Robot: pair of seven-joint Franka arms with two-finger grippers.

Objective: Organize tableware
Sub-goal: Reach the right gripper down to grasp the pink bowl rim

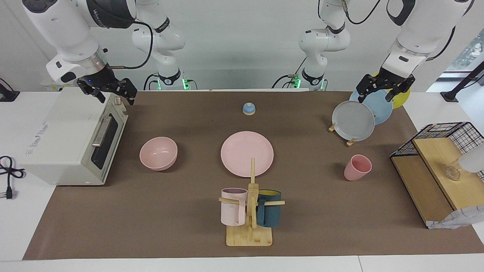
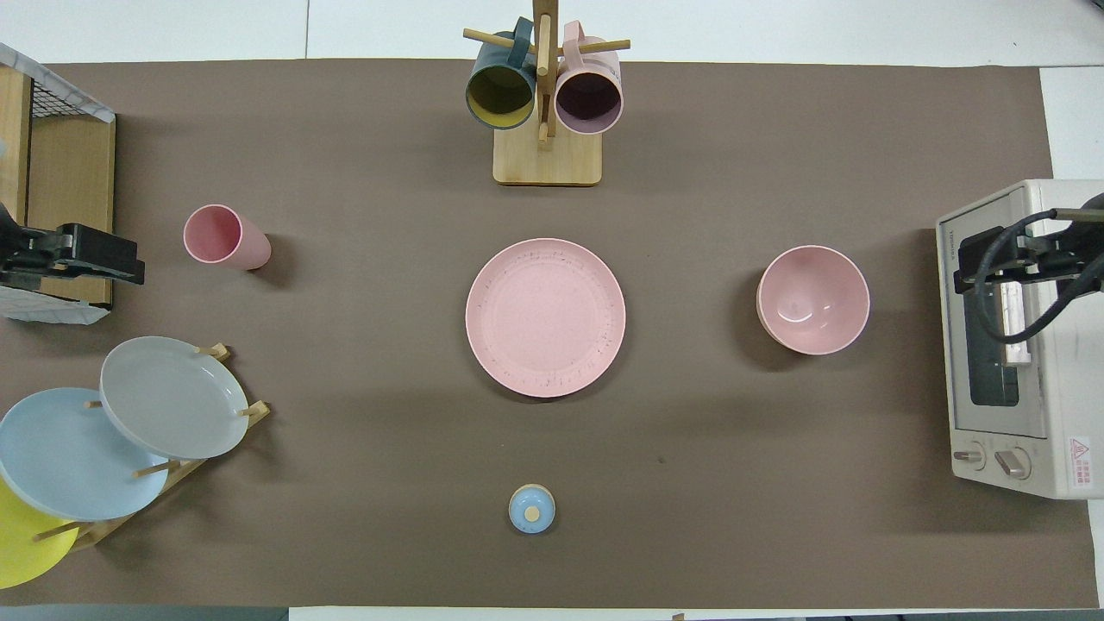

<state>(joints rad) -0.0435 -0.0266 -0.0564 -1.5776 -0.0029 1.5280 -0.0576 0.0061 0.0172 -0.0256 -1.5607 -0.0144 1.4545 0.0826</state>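
Progress: nothing is gathered yet, judging by the layout; the three pink pieces lie apart in a row across the middle of the bench [image 1: 340, 234], none stacked or touching, so all of the sorting looks to be left.
Plate: the pink plate [image 1: 247, 153] lies flat at the bench's centre, bare on top.
Bowl: the pink bowl [image 1: 158, 153] stands upright toward the right arm's end, near the toaster oven [image 1: 72, 139].
Cup: the pink cup [image 1: 357, 167] stands toward the left arm's end, between the plate and the wire shelf [image 1: 435, 166].
Right arm: raised and waiting; the right gripper [image 1: 113, 92] hangs over the toaster oven's top, fingers spread wide, holding nothing.
Left arm: raised likewise; the left gripper [image 1: 380, 90] hangs over its own end of the bench, fingers wide, empty.
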